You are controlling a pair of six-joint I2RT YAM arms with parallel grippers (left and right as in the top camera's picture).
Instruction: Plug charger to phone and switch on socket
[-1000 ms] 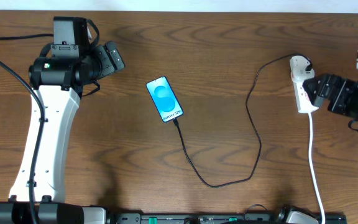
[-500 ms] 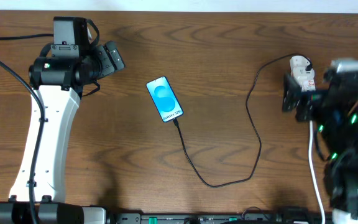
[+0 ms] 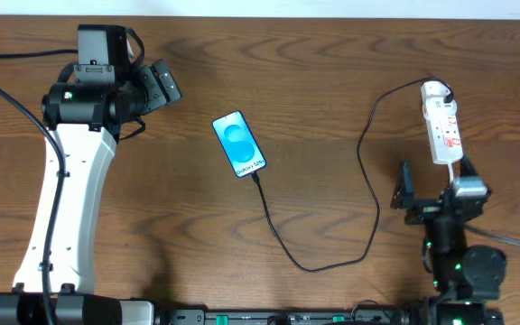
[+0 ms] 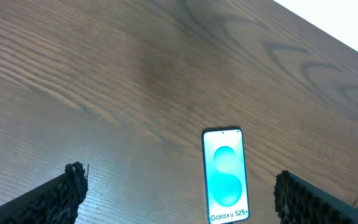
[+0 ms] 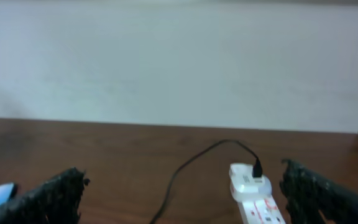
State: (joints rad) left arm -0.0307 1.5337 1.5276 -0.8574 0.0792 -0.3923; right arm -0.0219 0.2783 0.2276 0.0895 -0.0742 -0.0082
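The phone (image 3: 240,144) lies flat mid-table with its blue screen lit; it also shows in the left wrist view (image 4: 227,175). The black charger cable (image 3: 368,226) loops from the phone's lower end round to a white adapter on the far end of the white socket (image 3: 442,122). The plug tip (image 3: 255,175) sits at the phone's bottom edge. My left gripper (image 3: 161,83) is open, up and left of the phone (image 4: 179,190). My right gripper (image 3: 431,191) is open and empty, just in front of the socket's near end (image 5: 182,183). The socket (image 5: 257,199) lies ahead of it.
The socket's white cord (image 3: 463,280) runs toward the front edge, partly under my right arm (image 3: 459,244). My left arm's white link (image 3: 61,208) lies along the left side. A pale wall (image 5: 179,62) stands behind the table's back edge.
My right gripper has drawn back from the socket toward the front edge and now faces the back wall. The left arm, phone and cable have not moved.
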